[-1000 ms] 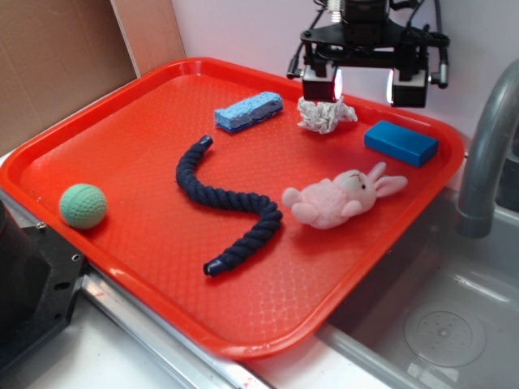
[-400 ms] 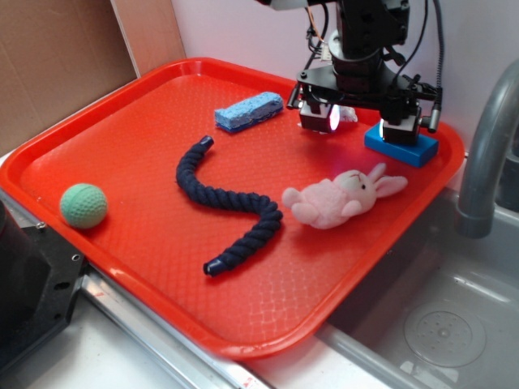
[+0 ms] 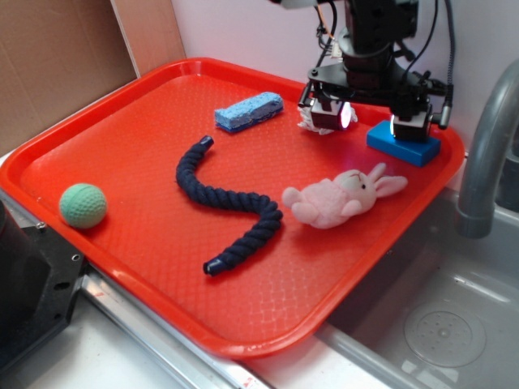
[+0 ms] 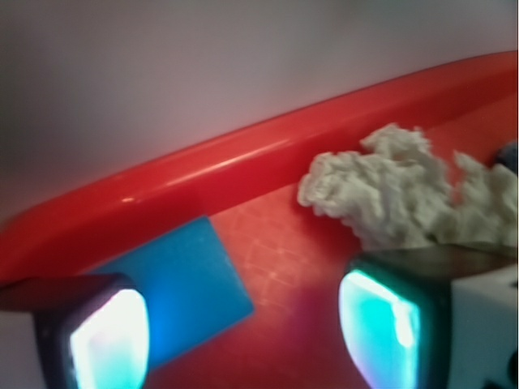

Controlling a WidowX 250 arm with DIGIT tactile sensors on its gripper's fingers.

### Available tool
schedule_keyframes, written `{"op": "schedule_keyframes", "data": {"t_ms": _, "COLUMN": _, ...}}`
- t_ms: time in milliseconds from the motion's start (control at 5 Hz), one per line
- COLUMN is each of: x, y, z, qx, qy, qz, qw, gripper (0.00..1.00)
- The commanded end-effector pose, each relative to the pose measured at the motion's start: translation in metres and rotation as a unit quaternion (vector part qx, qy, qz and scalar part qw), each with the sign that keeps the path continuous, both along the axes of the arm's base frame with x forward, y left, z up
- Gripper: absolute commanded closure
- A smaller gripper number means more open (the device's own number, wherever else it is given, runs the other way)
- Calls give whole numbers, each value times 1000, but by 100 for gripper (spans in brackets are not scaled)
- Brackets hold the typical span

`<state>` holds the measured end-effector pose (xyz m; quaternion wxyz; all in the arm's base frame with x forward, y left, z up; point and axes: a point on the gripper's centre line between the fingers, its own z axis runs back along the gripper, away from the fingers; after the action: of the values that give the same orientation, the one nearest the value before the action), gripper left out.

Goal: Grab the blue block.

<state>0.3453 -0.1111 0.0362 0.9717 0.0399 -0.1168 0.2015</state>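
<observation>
The blue block [image 3: 404,144] lies flat at the back right of the red tray [image 3: 146,138], near its rim. My gripper [image 3: 370,118] hangs low over the tray with its jaws wide open and empty. Its right finger [image 3: 408,126] is over the block's near end and its left finger [image 3: 326,113] is in front of a crumpled white wad [image 3: 306,121]. In the wrist view the block [image 4: 186,284] lies at the lower left, partly behind the left pad [image 4: 109,340]. The gripper [image 4: 243,340] has bare tray between its pads, and the wad [image 4: 397,190] is at upper right.
A pale blue sponge [image 3: 248,111], a dark navy rope [image 3: 227,203], a pink bunny [image 3: 340,197] and a green ball [image 3: 83,205] lie on the tray. A grey tap [image 3: 486,154] and a sink [image 3: 438,316] are to the right. A cardboard wall [image 3: 65,57] stands at the left.
My gripper has come down from above the tray's back edge; it now sits low with one finger over the blue block. The objects have not moved.
</observation>
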Motion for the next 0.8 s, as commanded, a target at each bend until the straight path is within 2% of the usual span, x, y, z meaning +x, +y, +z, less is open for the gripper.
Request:
{"op": "schedule_keyframes", "data": {"t_ms": 0, "x": -38, "y": 15, "z": 58, "qx": -41, "qy": 46, "qz": -2, "qw": 998, "gripper": 0}}
{"op": "schedule_keyframes", "data": {"t_ms": 200, "x": -48, "y": 16, "z": 62, "qx": -35, "qy": 54, "qz": -1, "qw": 998, "gripper": 0}}
{"op": "schedule_keyframes", "data": {"t_ms": 400, "x": -32, "y": 6, "z": 60, "qx": -11, "qy": 8, "qz": 29, "qw": 999, "gripper": 0}}
{"op": "schedule_keyframes", "data": {"t_ms": 600, "x": -31, "y": 1, "z": 48, "qx": 9, "qy": -21, "qz": 53, "qw": 998, "gripper": 0}}
